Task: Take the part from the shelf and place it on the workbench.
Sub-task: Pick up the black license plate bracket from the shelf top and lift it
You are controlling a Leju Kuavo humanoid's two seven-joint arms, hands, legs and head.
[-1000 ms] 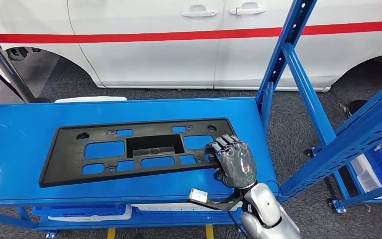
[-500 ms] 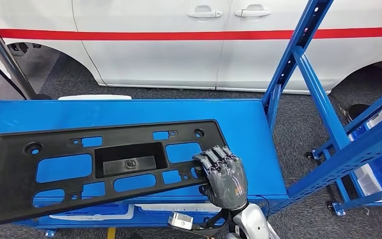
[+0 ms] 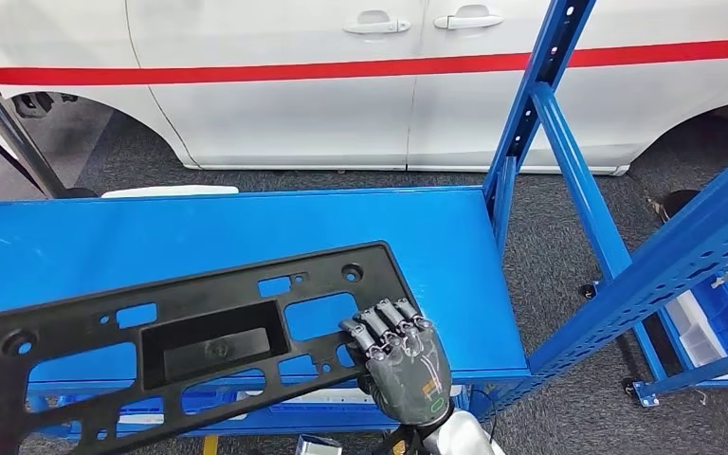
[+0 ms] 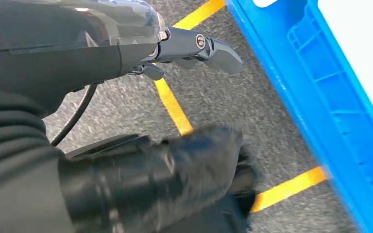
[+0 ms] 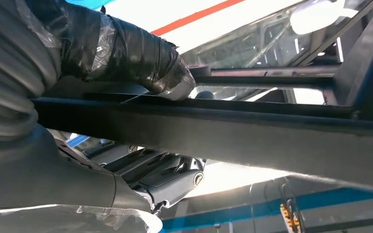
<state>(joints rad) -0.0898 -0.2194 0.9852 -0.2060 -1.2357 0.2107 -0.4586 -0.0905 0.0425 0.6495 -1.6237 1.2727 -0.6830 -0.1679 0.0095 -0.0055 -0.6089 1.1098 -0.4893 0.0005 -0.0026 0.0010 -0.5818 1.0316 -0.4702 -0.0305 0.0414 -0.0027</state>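
The part (image 3: 199, 351) is a long black plastic panel with several cut-outs and a recessed box in its middle. It is held tilted over the front edge of the blue shelf deck (image 3: 246, 232), its left end running out of the head view. My right hand (image 3: 403, 365) grips its right end, fingers curled over the top. In the right wrist view the taped thumb (image 5: 165, 73) lies on one side of the part's dark edge (image 5: 223, 121) and the fingers (image 5: 175, 174) on the other. My left hand (image 4: 194, 43) hangs over the floor, holding nothing.
A white car (image 3: 341, 85) with a red stripe stands behind the shelf. Blue shelf uprights (image 3: 531, 123) rise at the right, with bins (image 3: 711, 322) beyond them. In the left wrist view there are yellow floor lines (image 4: 175, 107) and a blue bin (image 4: 330, 97).
The part has been lifted off the shelf deck and moved toward me and to the left, with my right hand drawing back while holding its right end.
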